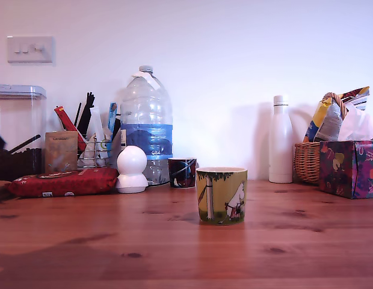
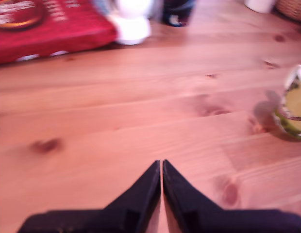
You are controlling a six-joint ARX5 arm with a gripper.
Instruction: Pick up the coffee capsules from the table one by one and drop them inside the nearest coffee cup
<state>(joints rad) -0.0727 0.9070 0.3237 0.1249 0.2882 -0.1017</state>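
Exterior view: the yellow-green coffee cup [image 1: 221,195], printed with a tree and a white cartoon figure, stands upright on the wooden table [image 1: 174,253], roughly midway along its width and well forward of the clutter lined up at the far edge. Behind it and toward this view's left sits a smaller dark navy patterned cup [image 1: 182,173], beside a large water bottle [image 1: 146,123] and a white rounded object [image 1: 132,170]; a red packet [image 1: 63,181] lies further left. A white bottle [image 1: 280,139], a wicker basket [image 1: 308,161] and a patterned tissue box [image 1: 350,168] stand at the far right. The gripper is barely in this frame, at the far left edge.

Wrist view: the gripper [image 2: 161,167] hangs over bare wood, its dark jaws brought together with only a hairline gap and nothing between them. The coffee cup [image 2: 293,104] lies ahead of the gripper and well off to one side, at the frame's margin, clearly apart from the fingertips.

No coffee capsules are visible in either view; the next pick probably requires locating one outside these frames.
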